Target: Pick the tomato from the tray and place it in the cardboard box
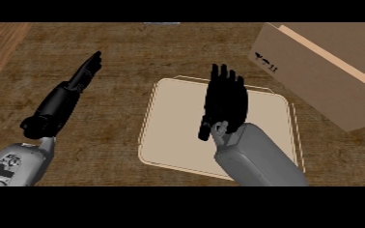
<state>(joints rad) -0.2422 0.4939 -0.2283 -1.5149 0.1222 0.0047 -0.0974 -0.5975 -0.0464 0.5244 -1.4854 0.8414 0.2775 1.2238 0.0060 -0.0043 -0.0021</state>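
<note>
Now | right hand (225, 99) fingers straight over smooth beige rounded tray (171, 145) | left hand (87, 70) straight | cardboard box (314, 72) angular

I've only the one head cam, looking steeply down & fairly close on the brown wood-grain counter (107, 43); my grey forearms come in from the bottom edge.

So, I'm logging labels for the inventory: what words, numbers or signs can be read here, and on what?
Cardboard box: a short row of black printed marks on its side wall, too blurred to read as words or a symbol.
Tray: no text.
Nothing else carries lettering.
</note>
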